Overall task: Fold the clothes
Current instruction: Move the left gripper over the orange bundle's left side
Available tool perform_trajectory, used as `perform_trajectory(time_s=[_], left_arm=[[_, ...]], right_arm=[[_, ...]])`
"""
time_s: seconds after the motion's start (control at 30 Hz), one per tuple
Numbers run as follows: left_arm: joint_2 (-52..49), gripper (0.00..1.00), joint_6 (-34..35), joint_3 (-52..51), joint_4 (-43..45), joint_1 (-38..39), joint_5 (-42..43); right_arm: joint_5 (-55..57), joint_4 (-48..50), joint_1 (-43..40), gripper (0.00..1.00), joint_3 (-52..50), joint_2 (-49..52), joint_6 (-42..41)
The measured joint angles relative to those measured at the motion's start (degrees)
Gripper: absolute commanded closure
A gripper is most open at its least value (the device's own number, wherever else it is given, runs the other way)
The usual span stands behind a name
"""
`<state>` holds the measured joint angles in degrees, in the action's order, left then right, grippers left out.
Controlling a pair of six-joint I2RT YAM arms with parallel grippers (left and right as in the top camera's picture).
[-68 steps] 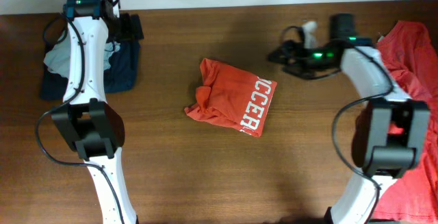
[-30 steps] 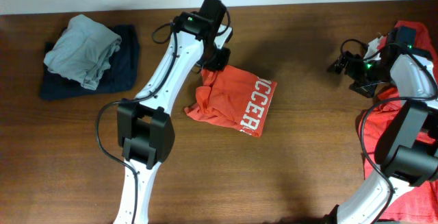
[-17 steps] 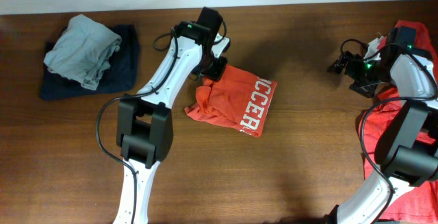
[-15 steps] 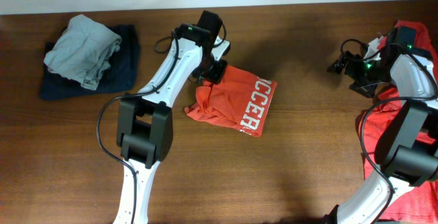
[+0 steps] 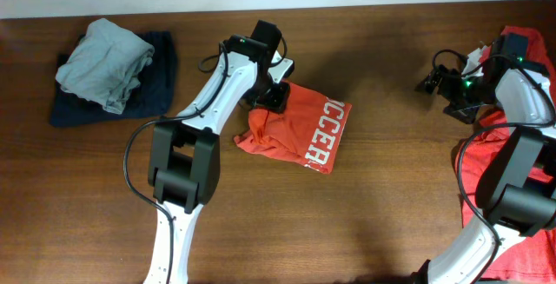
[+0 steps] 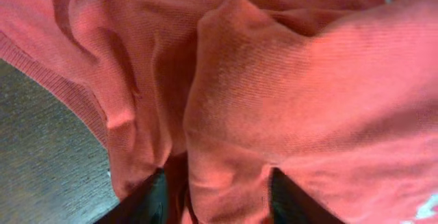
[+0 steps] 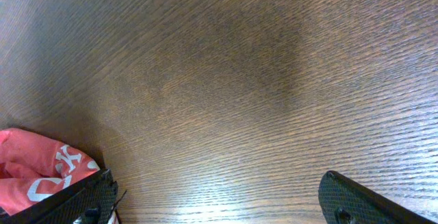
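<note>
A coral folded T-shirt (image 5: pixel 300 128) lies in the middle of the table (image 5: pixel 391 223), its white lettering cut short by the fold. More red clothes (image 5: pixel 521 49) at the right edge are cropped and partly hidden by the arm. The left gripper (image 5: pixel 273 95) rests on the shirt's upper left corner, jaws half apart astride a ridge of cloth. The right gripper (image 5: pixel 432 82) gapes wide over bare wood, empty.

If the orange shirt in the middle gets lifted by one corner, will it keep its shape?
Probably not: the orange shirt wrinkles and bunches at the left tool, so it likely droops and unfolds. Thin cloth, probably light.
</note>
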<state>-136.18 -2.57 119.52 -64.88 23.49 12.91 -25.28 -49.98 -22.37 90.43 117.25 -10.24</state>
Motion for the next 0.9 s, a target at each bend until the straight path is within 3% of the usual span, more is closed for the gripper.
perform_trajectory(time_s=[0.1,0.17,0.27,0.33,0.67,0.9], left_arm=[[0.0,0.3,-0.1,3.4,-0.9,0.0,0.2],[0.0,0.3,-0.1,6.0,-0.4,0.0,0.3],[0.2,0.47,-0.2,7.6,1.5,0.0,0.4],[0.3,0.52,-0.4,7.7,1.6,0.0,0.5],[0.3,0.53,-0.5,7.5,-7.1,0.0,1.1],[0.3,0.53,-0.4,5.4,-7.7,0.0,1.9]], right_arm=[[0.0,0.0,0.0,0.01,0.0,0.0,0.0],[0.0,0.0,0.0,0.01,0.0,0.0,0.0],[0.0,0.0,0.0,0.01,0.0,0.0,0.0],[0.0,0.0,0.0,0.01,0.0,0.0,0.0],[0.0,0.0,0.0,0.01,0.0,0.0,0.0],[0.0,0.0,0.0,0.01,0.0,0.0,0.0]])
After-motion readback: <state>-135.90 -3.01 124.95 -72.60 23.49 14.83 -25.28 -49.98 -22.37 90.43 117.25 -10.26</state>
